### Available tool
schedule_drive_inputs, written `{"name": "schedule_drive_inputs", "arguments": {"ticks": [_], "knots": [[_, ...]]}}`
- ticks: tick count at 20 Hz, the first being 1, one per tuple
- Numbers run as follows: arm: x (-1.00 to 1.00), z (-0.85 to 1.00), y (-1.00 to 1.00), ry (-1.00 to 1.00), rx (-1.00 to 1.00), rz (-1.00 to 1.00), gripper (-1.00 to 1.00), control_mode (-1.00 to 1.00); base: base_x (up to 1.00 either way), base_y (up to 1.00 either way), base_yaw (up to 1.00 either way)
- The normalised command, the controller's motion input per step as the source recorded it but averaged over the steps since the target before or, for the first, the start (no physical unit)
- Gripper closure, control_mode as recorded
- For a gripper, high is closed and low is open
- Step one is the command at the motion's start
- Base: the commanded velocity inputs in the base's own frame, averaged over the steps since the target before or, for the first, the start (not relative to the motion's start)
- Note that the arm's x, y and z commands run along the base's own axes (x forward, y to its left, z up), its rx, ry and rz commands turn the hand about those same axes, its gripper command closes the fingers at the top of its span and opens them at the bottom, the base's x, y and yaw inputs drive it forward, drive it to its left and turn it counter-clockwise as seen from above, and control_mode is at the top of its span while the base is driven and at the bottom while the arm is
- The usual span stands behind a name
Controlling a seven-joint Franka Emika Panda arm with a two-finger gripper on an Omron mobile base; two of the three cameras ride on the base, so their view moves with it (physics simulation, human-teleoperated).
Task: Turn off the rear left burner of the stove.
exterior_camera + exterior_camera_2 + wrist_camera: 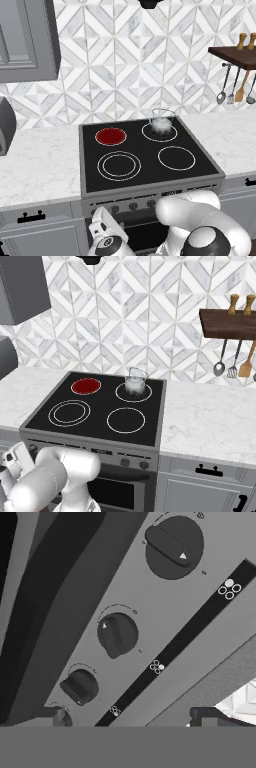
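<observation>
The stove (150, 192) (150, 448) has a black glass top, and its rear left burner (111, 135) (86, 386) glows solid red. My hand hangs low in front of the stove's left end. In the hand view my gripper (130, 718) is open, its dark fingertips (54, 717) wide apart with nothing between them. It faces the grey knob panel close up. Three dark knobs run in a diagonal row: a large one (174, 546), a middle one (117, 634) and a lower one (80, 686). A black strip with small burner symbols (228, 590) runs beside them.
A glass kettle (161, 123) (135, 381) stands on the rear right burner. The wide double-ring burner (119, 165) and the single-ring burner (176, 158) are dark. Marble counters flank the stove. Utensils (232, 363) hang under a wooden shelf (227, 323) at the right.
</observation>
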Motion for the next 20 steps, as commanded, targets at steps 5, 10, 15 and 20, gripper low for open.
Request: {"name": "schedule_drive_inputs", "arguments": {"ticks": [5,10,15,20], "knots": [[0.27,-0.02,-0.10,0.00,0.00,0.15,-1.00,-1.00,0.00,0.00,0.00],[0.21,-0.12,0.00,0.00,-0.01,0.05,-1.00,-1.00,0.00,0.00,0.00],[0.15,-0.31,0.00,0.00,-0.07,0.09,-1.00,-1.00,0.00,0.00,0.00],[0.01,-0.29,0.19,0.00,-0.12,0.08,-1.00,-1.00,0.00,0.00,0.00]]}}
